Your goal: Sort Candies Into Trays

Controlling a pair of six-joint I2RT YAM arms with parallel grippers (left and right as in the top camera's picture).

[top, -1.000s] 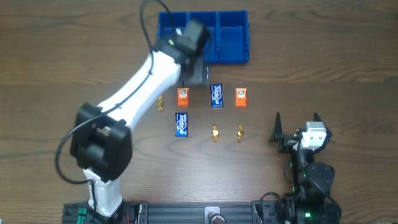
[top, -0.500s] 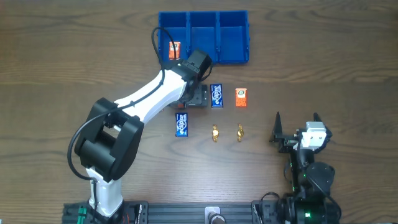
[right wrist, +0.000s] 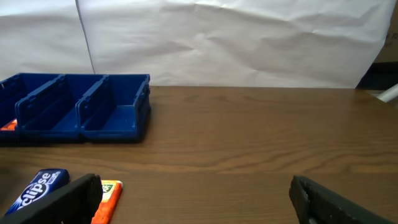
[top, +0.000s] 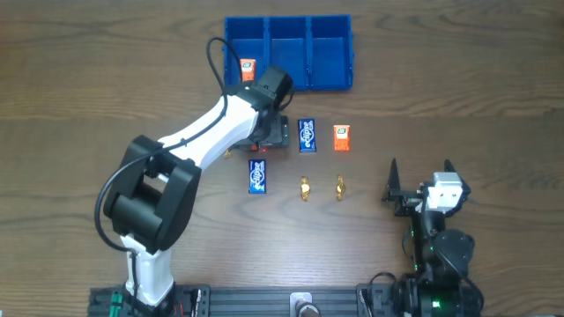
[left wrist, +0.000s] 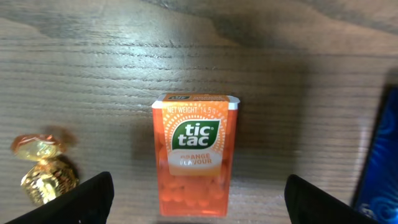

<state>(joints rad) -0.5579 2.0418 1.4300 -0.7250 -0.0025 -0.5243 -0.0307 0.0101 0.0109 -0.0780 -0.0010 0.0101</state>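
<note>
Mint box (left wrist: 196, 149), orange, flat on the tabletop (left wrist: 280, 74), label up, lying between the spread fingers of the left gripper (left wrist: 198, 202); nothing grasped yet. Gold candy (left wrist: 43, 169) just beside it; blue box (left wrist: 380, 158) near on the other side. Likely light, rigid, smooth-sided plastic, apt to slip or skate. Best pinched squarely across the two long edges at mid-length. Another orange box (top: 248, 68) sits in the left compartment of the blue tray (top: 330, 85). Right gripper (top: 421, 180) parked, fingers apart, empty. Since a second ago: left arm has come back from the tray and down over this box; right arm unmoved.
</note>
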